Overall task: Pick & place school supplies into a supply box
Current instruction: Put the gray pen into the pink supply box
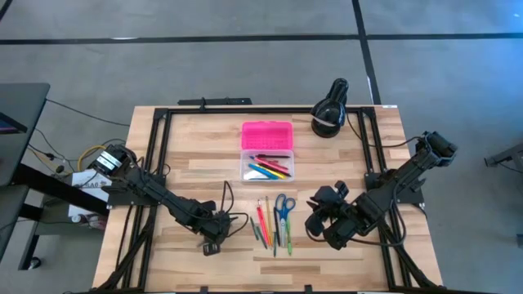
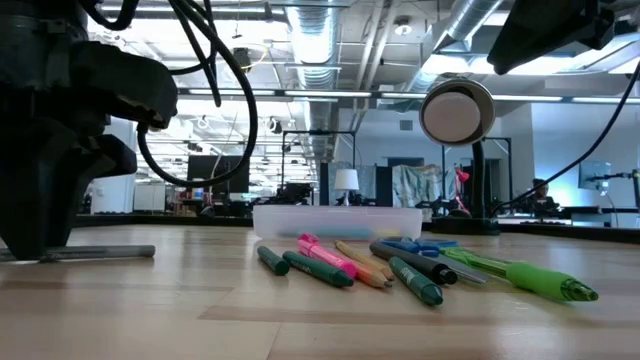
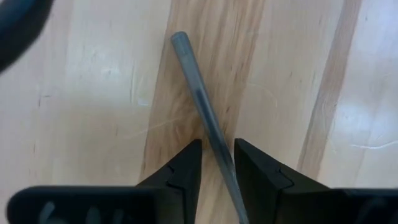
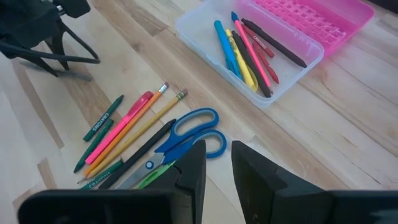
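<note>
A grey pen (image 3: pixel 199 99) lies flat on the wood, left of the main pile. My left gripper (image 3: pixel 217 143) is lowered over the pen's near part, open by a narrow gap, one finger on each side; it also shows in the high view (image 1: pixel 212 243). The other supplies (image 1: pixel 274 222) lie side by side on the table: crayons, pencils, a pink marker and blue-handled scissors (image 4: pixel 193 134). The supply box lies open behind them, its clear base (image 4: pixel 186 28) holding several pens and its pink lid (image 4: pixel 323 22) folded back. My right gripper (image 4: pixel 218 146) hovers to the right of the scissors, slightly open and empty.
A black round device on a stand (image 1: pixel 329 110) sits at the far edge, right of the box. Black frame rails (image 1: pixel 159 147) run along the table's left and right sides, with cables by both arms. Bare wood shows between the pile and the box.
</note>
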